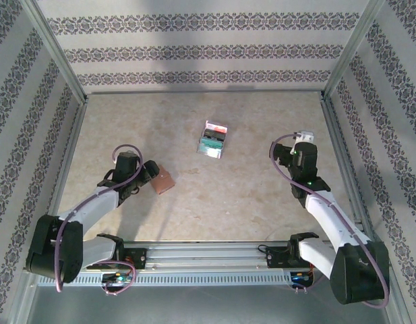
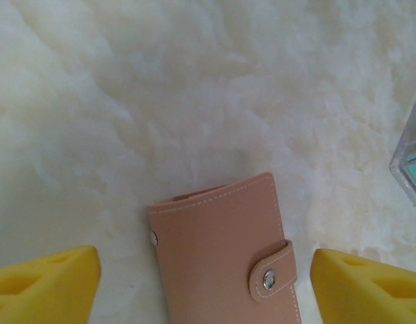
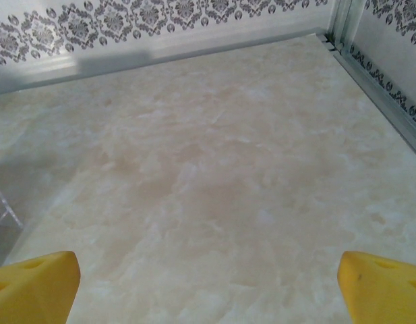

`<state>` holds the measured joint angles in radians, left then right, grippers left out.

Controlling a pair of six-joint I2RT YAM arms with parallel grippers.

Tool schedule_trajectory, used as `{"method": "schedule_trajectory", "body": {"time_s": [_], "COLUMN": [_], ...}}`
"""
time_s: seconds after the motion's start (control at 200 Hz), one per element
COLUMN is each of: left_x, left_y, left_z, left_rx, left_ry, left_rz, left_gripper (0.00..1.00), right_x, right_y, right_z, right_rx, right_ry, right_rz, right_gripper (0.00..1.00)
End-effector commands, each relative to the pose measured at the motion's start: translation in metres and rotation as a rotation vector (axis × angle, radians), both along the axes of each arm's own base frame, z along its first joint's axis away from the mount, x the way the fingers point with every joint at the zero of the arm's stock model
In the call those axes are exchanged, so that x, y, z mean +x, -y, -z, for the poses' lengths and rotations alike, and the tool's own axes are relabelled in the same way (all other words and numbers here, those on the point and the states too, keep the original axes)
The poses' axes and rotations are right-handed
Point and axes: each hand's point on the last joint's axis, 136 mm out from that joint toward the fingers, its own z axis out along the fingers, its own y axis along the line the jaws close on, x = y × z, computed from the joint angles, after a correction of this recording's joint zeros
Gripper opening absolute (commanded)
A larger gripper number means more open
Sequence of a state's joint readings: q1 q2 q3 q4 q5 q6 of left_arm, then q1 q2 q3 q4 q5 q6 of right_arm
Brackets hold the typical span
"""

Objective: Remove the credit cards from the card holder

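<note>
Card holder (image 2: 221, 250) lies closed and flat on the table (image 2: 194, 101), its snap tab (image 2: 272, 277) fastened. It sits between the yellow fingers (image 2: 46, 283) of your left gripper (image 2: 204, 280), which stand apart with a gap on each side. Close squarely on its side edges and keep off the tab, which I judge you'll need free to unsnap. Your right gripper (image 3: 208, 283) hangs spread wide, well apart from it.

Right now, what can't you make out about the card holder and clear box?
Cards inside the card holder: hidden by its closed cover, left wrist view.
Card holder's near end: cut off by that view's bottom edge.
Clear box contents: too small in the top view; cropped by the left wrist view's right edge.
</note>
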<state>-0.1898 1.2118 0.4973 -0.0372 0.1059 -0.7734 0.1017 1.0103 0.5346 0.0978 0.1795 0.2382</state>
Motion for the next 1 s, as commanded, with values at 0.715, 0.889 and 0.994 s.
{"method": "schedule_trajectory", "body": {"time_s": [0.715,0.889,0.994], "left_x": [0.025,0.027,0.026], "left_y": [0.05,0.057,0.055], "left_z": [0.024,0.016,0.015], "left_rx": [-0.142,-0.13,-0.129], "left_ry": [-0.041,-0.027,-0.029], "left_rz": [0.15,0.174,0.163], "left_gripper": [0.61,0.58,0.53], "right_x": [-0.007,-0.004,-0.003], "right_y": [-0.023,-0.03,-0.034], "right_z": [-0.003,-0.001,0.0], "right_rx": [0.021,0.004,-0.007], "right_ry": [-0.042,-0.051,-0.054], "right_rz": [0.002,-0.011,-0.017], "right_gripper": [0.98,0.98,0.98]}}
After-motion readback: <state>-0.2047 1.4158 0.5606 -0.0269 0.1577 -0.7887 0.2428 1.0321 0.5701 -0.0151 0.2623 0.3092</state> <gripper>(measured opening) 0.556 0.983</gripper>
